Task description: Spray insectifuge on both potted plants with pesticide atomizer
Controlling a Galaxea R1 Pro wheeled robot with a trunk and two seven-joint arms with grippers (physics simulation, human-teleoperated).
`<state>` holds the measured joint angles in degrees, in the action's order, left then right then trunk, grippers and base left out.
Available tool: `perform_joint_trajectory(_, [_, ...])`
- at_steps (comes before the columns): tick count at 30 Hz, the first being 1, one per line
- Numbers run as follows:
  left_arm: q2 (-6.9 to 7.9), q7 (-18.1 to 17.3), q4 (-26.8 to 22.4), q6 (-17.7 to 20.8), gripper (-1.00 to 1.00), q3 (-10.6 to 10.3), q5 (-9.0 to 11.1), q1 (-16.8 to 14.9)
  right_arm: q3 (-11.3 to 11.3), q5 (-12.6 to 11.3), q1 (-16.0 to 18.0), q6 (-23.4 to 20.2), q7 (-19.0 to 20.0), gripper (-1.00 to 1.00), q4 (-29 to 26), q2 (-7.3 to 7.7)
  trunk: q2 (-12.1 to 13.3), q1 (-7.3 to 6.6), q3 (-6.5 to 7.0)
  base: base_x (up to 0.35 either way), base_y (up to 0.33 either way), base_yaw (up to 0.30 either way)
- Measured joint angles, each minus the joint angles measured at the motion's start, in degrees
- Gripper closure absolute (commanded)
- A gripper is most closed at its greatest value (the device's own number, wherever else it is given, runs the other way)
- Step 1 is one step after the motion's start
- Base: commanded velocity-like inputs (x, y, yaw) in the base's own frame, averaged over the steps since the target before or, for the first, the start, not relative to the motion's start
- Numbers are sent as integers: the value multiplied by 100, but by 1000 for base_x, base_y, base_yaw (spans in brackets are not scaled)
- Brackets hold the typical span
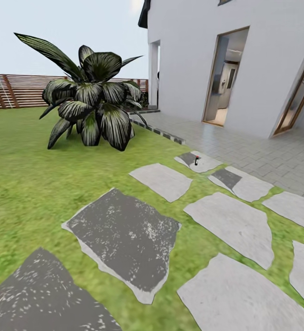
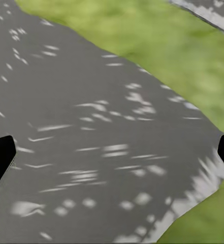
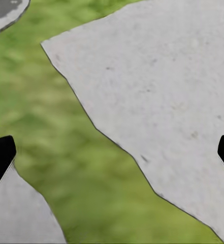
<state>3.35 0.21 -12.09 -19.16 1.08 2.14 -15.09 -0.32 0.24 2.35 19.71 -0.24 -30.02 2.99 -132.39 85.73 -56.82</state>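
Nothing of the task is complete. The pesticide atomizer (image 1: 196,160) stands upright, ungrasped, on a far stepping stone (image 1: 202,162) near the paved terrace (image 1: 262,151), well ahead of the robot. Left claw (image 2: 112,155) hangs spread and empty over a dark stone (image 2: 91,127); right claw (image 3: 112,155) likewise, over pale stone (image 3: 162,91) and lawn (image 3: 56,112). Approach, pickup and all spraying remain outstanding.

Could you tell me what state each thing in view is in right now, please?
pesticide atomizer: standing upright on a far stepping stone, not yet picked up.
left gripper: open, empty, over a dark stone.
right gripper: open, empty, over grass and a pale stone.
house door: open.
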Motion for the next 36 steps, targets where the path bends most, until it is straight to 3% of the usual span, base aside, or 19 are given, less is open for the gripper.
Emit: perform_joint_trajectory(36, [0,0,0,0,-100,0,-2,0,0,0,0,2,0,-100,-1,0,0,0,0,276,0,0])
